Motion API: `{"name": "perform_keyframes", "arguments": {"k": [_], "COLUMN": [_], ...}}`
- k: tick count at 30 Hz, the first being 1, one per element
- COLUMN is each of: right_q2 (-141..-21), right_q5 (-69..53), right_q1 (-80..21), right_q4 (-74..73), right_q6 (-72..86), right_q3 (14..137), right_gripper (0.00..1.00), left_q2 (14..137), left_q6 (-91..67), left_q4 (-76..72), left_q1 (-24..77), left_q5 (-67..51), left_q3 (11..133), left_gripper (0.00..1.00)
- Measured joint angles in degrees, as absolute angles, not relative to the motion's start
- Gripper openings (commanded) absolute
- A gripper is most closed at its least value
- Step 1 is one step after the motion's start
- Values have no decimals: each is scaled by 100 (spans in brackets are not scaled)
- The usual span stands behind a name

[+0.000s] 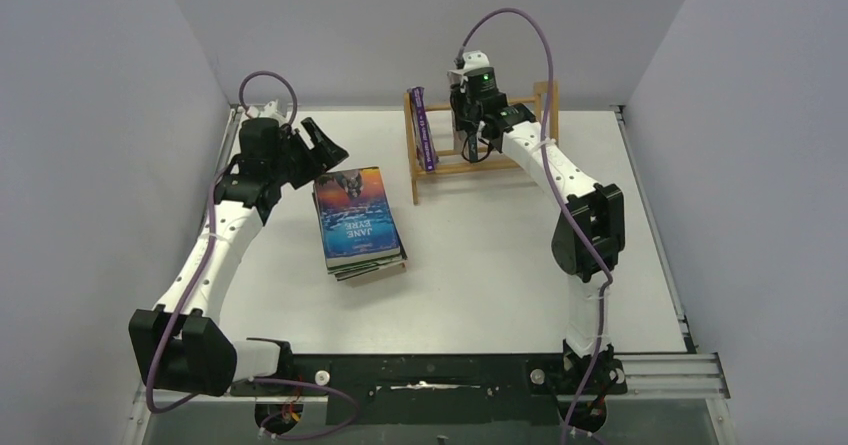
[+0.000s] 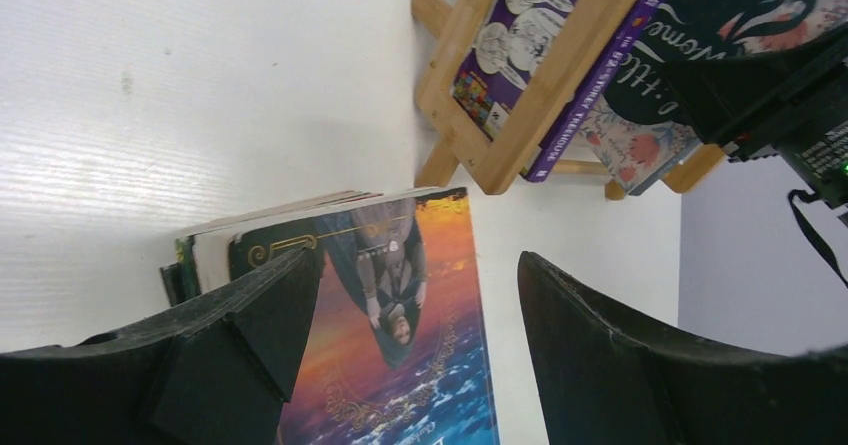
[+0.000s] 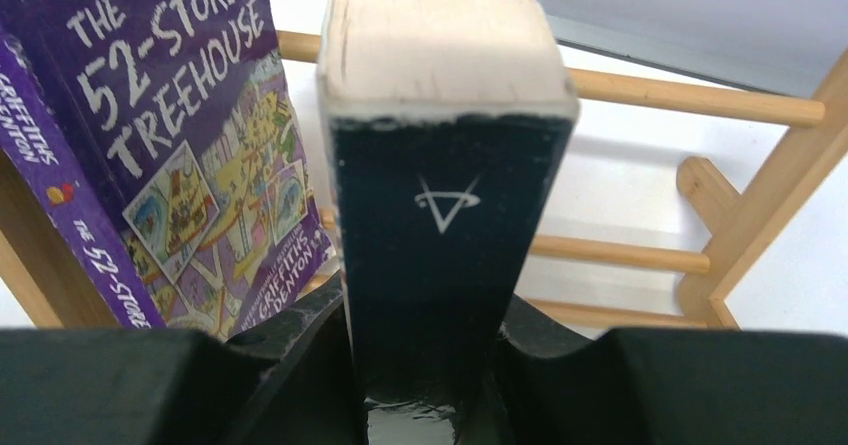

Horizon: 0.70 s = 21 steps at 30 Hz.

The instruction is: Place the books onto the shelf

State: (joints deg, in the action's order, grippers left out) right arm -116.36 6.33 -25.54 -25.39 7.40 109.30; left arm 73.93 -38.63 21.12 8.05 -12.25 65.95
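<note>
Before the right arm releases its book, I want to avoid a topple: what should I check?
1. Grip: right hand shut on the dark book: ok.
2. Placement: dark book standing between the rails of the shelf: ok.
3. Support: dark book's lower edge resting on the shelf: cannot tell, hidden.
4. Neighbour: purple book already shelved, leaning beside it: ok.
5. Room: bare rails on the dark book's other side: ok.
6. Other arm: left hand open over the stack of books, away from the shelf: ok.
</note>
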Motion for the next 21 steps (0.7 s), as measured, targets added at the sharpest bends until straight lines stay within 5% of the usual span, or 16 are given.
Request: {"name": "perform_keyframes", "arguments": {"k": [21], "right_q2": [-12663], "right_q5": [213], "right_q1": [-2823], "right_q4": [-2491], "right_q6": [882], "right_q3": [11808], "right_gripper": [0], "left_q2": [6895], "left_q6": [-3682], "left_q4": [3183], "left_q1": [436], "left_q5": [-169], "left_q3": [6584], "left_gripper": [74]}}
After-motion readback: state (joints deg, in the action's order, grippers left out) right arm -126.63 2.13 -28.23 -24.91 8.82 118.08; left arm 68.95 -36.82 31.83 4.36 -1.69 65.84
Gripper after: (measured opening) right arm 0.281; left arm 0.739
